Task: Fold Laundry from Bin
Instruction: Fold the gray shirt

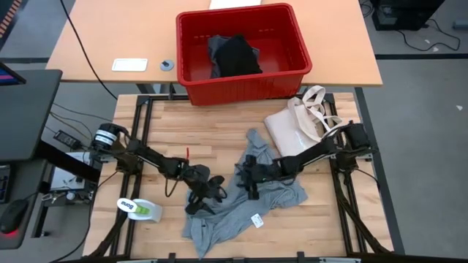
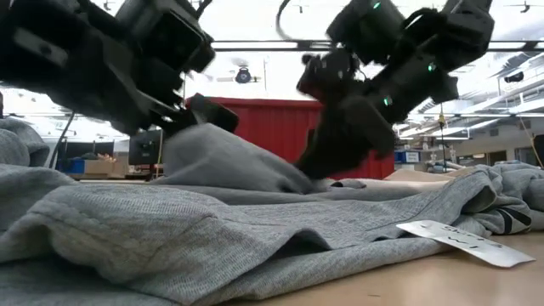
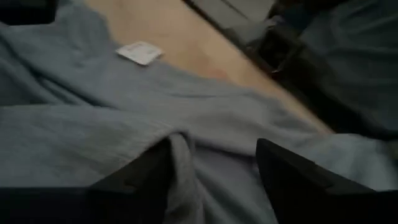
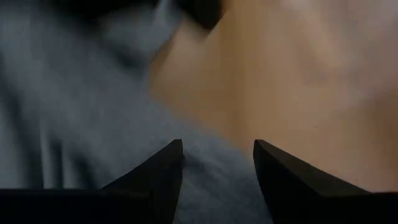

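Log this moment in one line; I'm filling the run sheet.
grey T-shirt spread on table | left hand open over it | right hand open on it | black garment in bin

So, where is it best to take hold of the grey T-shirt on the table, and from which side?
Probably at the raised fold in the grey T-shirt, between the left gripper and the right gripper. The rest lies rumpled on the table, while this ridge stands up, so fingers can close across it. Come from above, as both open grippers already sit over the cloth.

Overhead and table-level cameras share the grey T-shirt (image 1: 241, 208); wrist cameras hover close.
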Action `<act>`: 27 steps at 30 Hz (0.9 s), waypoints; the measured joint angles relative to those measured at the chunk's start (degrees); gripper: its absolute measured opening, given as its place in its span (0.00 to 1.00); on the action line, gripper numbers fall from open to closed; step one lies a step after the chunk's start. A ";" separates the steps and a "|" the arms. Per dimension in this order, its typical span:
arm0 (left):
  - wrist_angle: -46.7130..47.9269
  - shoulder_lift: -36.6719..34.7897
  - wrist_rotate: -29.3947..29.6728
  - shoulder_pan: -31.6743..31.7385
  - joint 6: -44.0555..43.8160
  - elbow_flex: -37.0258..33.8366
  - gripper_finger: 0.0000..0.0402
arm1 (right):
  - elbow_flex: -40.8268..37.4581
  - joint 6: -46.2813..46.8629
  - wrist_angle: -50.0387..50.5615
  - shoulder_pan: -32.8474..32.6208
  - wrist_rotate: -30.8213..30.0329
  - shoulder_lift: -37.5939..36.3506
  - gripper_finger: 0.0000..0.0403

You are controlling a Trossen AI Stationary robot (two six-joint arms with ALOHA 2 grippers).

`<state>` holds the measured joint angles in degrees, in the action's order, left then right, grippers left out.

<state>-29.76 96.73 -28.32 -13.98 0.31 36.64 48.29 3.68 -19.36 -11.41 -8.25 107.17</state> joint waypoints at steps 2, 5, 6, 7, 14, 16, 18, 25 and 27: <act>2.18 -1.57 -1.09 0.11 -1.24 0.22 0.59 | 1.43 -1.01 5.25 -0.95 3.53 1.35 0.51; 8.47 -4.05 -0.56 0.48 -0.81 0.08 0.59 | 2.60 -1.92 8.86 -3.14 3.91 1.97 0.50; 9.91 -4.65 0.72 0.72 -0.79 0.23 0.58 | 2.66 -2.33 10.30 -3.88 3.41 1.83 0.50; 11.76 -5.52 1.99 0.98 -0.79 0.19 0.58 | 2.57 -2.76 10.79 -4.66 2.75 1.79 0.49; 16.29 -5.83 11.92 2.79 1.24 0.18 0.55 | 2.42 -8.41 19.53 -10.16 -1.87 -1.87 0.45; 17.13 -5.67 15.78 3.26 1.69 0.14 0.54 | 2.28 -8.41 21.95 -10.88 -3.16 -3.38 0.44; 15.73 -4.80 20.14 3.75 1.75 0.19 0.54 | 2.07 -7.28 23.10 -11.20 -5.22 -4.94 0.43; 14.09 -3.98 20.68 3.46 -1.50 0.11 0.53 | 2.10 -3.94 20.38 -9.27 -5.98 -11.49 0.42; 14.26 -3.98 20.57 2.76 -1.48 0.15 0.53 | 2.05 -3.88 16.26 -8.17 -2.51 -12.33 0.42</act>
<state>-15.50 92.75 -7.75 -11.22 -1.18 36.80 50.35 -0.20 -3.10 -19.59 -10.76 94.84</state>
